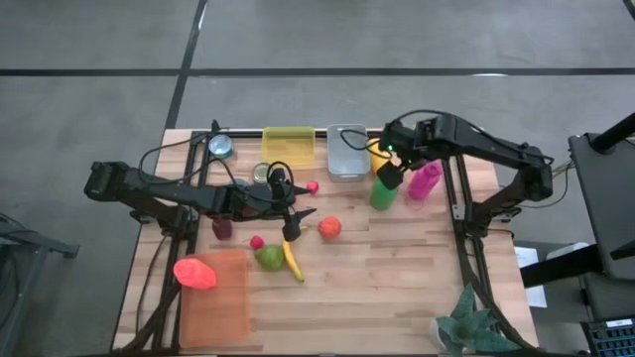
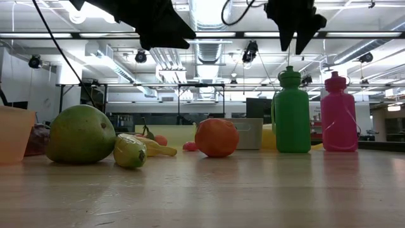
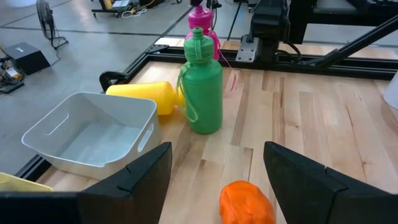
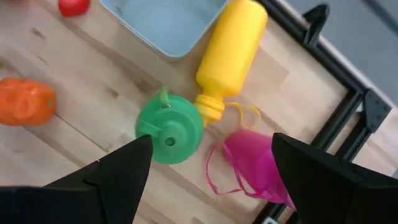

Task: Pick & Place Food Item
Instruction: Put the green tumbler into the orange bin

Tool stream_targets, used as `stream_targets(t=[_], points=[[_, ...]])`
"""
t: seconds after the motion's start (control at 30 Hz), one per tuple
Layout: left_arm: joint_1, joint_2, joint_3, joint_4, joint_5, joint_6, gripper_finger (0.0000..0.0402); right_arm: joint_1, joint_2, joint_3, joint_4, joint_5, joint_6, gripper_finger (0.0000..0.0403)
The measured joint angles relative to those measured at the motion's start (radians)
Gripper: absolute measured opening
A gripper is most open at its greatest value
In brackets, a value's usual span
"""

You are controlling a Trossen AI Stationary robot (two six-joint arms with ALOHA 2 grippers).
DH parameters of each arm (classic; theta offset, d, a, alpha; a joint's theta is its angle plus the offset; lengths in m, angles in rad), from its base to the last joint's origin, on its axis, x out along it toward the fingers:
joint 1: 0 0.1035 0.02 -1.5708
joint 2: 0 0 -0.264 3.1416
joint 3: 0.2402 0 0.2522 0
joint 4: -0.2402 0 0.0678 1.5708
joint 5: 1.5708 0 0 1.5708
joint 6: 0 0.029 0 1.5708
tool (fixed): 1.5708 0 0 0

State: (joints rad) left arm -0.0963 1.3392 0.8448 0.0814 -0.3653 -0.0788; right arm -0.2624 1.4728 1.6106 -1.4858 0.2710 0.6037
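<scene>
High view: orange fruit untouched.

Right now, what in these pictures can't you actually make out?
- Dark item beside the left arm, high view: too small to identify.
- Round object at the table's far edge, high view: too small to name.
- Pink bottle, right wrist view: partly covered by the right gripper's finger.
- Orange fruit, left wrist view: cut off by the edge.

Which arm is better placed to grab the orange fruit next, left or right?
Left, probably. The left end effector is open, facing the orange fruit just ahead of it. The right end effector hangs open over the green bottle, farther away.
</scene>
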Motion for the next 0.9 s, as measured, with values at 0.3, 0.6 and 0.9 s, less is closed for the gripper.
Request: stream_targets(t=[0.3,0.6,0.9], points=[[0.0,0.0,0.0,-0.006,0.0,0.0,0.0257,-0.067,0.042,-0.011,0.056,-0.074,-0.092,0.0327],[0.0,0.0,0.0,-0.006,0.0,0.0,0.0257,-0.065,0.123,-0.012,0.054,-0.094,-0.145,0.0327],[0.0,0.0,0.0,-0.006,0.0,0.0,0.0257,-0.07,0.154,-0.013,0.03,-0.097,-0.14,0.0327]])
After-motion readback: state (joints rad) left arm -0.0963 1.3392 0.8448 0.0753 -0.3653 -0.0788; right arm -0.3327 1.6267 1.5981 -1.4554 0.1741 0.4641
